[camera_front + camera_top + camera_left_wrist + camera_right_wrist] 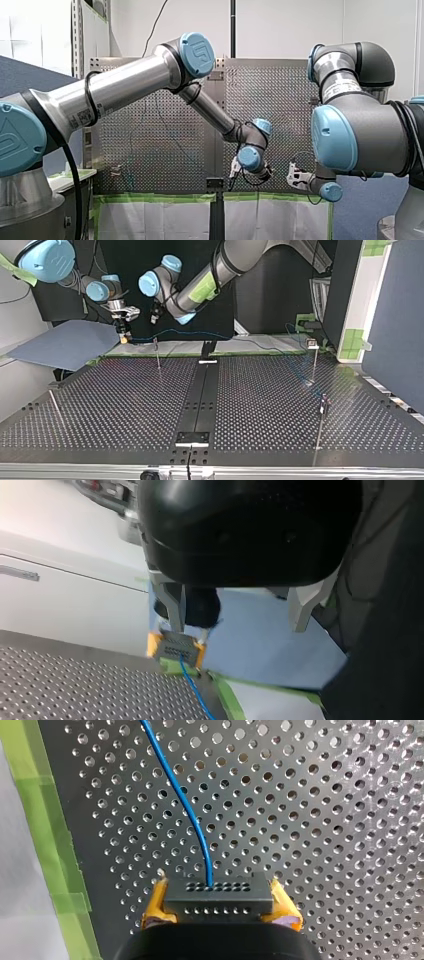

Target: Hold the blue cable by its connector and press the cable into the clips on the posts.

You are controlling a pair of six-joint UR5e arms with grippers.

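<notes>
1. Gripping the connector (217, 897) is done, as we judge it. Our right hand (217, 887) is clenched on it, with the yellow pads (154, 907) on either side. It sits over the far edge of the worktop (325, 820), at the top view's left.
2. The blue cable (186, 802) leaves the connector's face. In the top view it runs off toward the right along that far edge, held above the worktop.
3. Our left hand (237, 625) is released and empty, its metal fingers (175, 607) spread wide. It hovers just beside the right hand.
4. At the nearest post (158, 357), the cable passes just above the clip (155, 341). We judge it is not yet pressed in there.
5. The cable runs on to the far post (314, 362) at the top view's right, then toward the front post (321, 425). It is too thin there for us to tell whether it is seated in their clips.
6. The slanted post (56, 407) at the top view's left front has no cable near it.
7. We judge the task to be early: the grasp is made and most of the pressing is left. The clip on the nearest post looks the likeliest place to start.
</notes>
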